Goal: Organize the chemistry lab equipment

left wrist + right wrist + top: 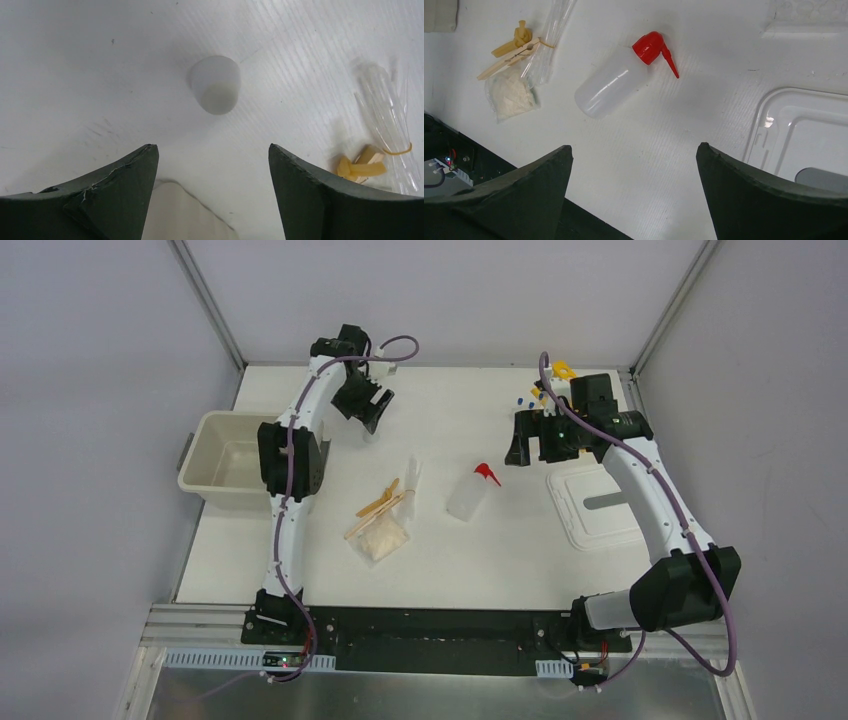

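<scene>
**benchwatcher:** Standing by the rig, reading left to right. The cream bin [225, 465] sits at the table's left edge. The left gripper [366, 405] hangs over the far-left part of the table, jaws spread with nothing between them. A small translucent beaker [216, 85] sits just past its fingertips. How would you take that?

**pipette_pete:** Looks like thin, light plastic, so probably slick and a bit squashy. I'd pinch gently across the wall near the rim. Can't tell if it's upright or tipped, though.

**benchwatcher:** Mid-table there's a wooden clothespin and a knotted yellow rubber tube by a beige packet [383, 540], with a clear sleeve [413, 478] just beside them.

**pipette_pete:** The clothespin is stiff and light, so take it mid-length. The packet's floppy, so pinch an edge.

**benchwatcher:** Right of those, the squeeze bottle [466, 498] lies on its side with the red nozzle [487, 474] at its far end. The right gripper [518, 448] hovers just right of it, also wide apart and empty.

**pipette_pete:** I'd guess it's empty, so it's light, and the body will give and roll. Grab around the belly, not the nozzle.

**benchwatcher:** Far right, behind that arm, are the blue-capped tubes [525, 400] and the yellow rack [563, 370], both mostly hidden. The white lid [600, 510] lies flat nearer, under the right arm.

**pipette_pete:** The tubes are tiny and slippery, so go for the caps.
</scene>
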Available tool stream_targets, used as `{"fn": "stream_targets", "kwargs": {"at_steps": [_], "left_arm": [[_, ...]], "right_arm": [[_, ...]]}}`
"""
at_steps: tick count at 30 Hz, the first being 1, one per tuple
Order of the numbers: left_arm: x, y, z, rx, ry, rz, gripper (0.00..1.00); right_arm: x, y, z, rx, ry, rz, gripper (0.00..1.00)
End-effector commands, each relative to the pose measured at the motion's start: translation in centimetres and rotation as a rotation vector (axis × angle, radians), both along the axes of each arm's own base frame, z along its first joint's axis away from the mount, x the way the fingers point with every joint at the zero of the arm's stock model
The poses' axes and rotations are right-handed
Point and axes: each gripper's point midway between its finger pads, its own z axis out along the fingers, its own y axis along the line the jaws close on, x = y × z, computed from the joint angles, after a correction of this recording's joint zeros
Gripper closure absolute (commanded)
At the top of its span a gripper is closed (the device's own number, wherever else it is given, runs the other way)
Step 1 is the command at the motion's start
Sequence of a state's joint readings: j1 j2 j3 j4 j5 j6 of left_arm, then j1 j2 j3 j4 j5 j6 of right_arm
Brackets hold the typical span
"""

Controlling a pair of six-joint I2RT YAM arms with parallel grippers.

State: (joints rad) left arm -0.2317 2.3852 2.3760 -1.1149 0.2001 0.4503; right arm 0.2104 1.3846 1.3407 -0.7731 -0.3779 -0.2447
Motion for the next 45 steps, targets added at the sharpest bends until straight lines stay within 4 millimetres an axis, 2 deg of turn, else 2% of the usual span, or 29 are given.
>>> {"fn": "stream_targets", "kwargs": {"at_steps": [1,8,15,20,24,26,28,32,35,37,39,41,44,45], "left_arm": [[1.7,-0.9,0.1,-0.056,-0.045,0.092,0.19],[2.2,-1.2,-3.8,-0.055,0.008,0.095,0.25],[1.6,-1.5,-6.1,-0.056,0.052,0.094,0.33],[1.2,-1.4,-7.5,-0.041,0.071,0.091,0.46],[1.2,-1.7,-7.3,-0.053,0.067,0.088,0.68],[1.4,-2.0,-6.1,-0.068,0.045,0.086,0.76],[1.4,-2.6,-3.5,-0.101,0.007,0.092,0.82],[0.4,-3.4,5.7,-0.203,-0.119,0.075,0.88],[-2.4,-2.4,12.7,-0.243,-0.207,0.045,0.89],[-4.8,-1.3,15.6,-0.296,-0.207,0.044,0.89],[-6.9,0.7,17.2,-0.346,-0.185,0.090,0.89],[-8.6,3.8,17.9,-0.374,-0.170,0.175,0.88],[-10.4,9.8,17.2,-0.354,-0.147,0.339,0.88],[-11.0,11.2,16.9,-0.342,-0.140,0.370,0.89]], "right_arm": [[0.7,0.0,0.9,-0.008,-0.032,-0.005,0.02],[1.0,-0.4,0.5,-0.025,-0.024,-0.017,0.01],[1.4,-0.6,0.2,-0.037,-0.022,-0.026,0.01],[1.7,-0.7,-0.1,-0.043,-0.016,-0.028,0.01],[1.7,-0.7,-0.4,-0.048,-0.010,-0.026,0.01],[1.8,-0.8,-0.5,-0.050,-0.008,-0.025,0.01],[1.8,-0.7,-0.5,-0.048,-0.009,-0.019,0.01],[1.6,-0.5,-0.6,-0.037,-0.001,-0.011,0.01],[1.4,-0.2,-0.7,-0.022,0.008,-0.002,0.01],[1.2,0.0,-0.8,-0.012,0.014,0.004,0.01],[1.0,0.2,-1.1,-0.005,0.023,0.012,0.01],[0.9,0.4,-1.3,0.003,0.029,0.021,0.01],[1.0,0.5,-1.2,0.012,0.029,0.018,0.01],[1.0,0.5,-1.2,0.015,0.029,0.016,0.01]]}}
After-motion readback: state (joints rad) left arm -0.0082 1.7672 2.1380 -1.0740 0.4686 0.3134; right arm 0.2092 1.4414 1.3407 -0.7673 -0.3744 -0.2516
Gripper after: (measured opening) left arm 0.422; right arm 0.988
